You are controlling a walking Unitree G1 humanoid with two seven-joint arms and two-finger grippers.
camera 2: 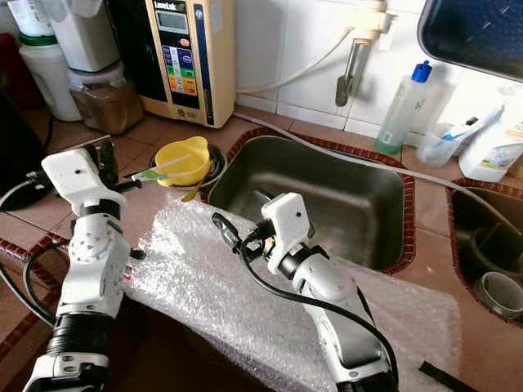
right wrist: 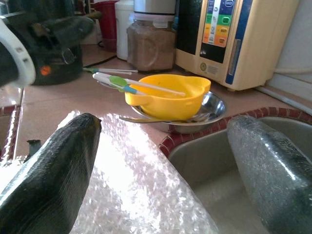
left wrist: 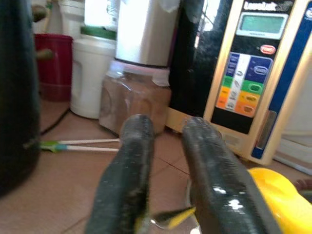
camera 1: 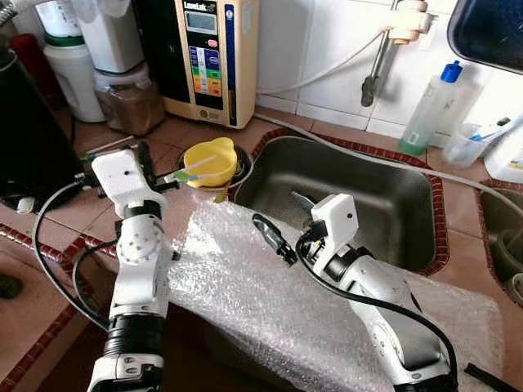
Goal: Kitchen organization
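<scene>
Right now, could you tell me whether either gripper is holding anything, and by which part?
The left gripper holds nothing. The right gripper is open over the bubble wrap, holding nothing.

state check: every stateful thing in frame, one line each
left pincer: nearly shut, above counter beside the bowl
right pincer: open, over the bubble wrap at the sink edge
yellow bowl: upright, nested in a steel bowl, chopsticks across its rim
sink: no water visible
jar: lidded, brown contents
bottle: upright, blue cap on
</scene>
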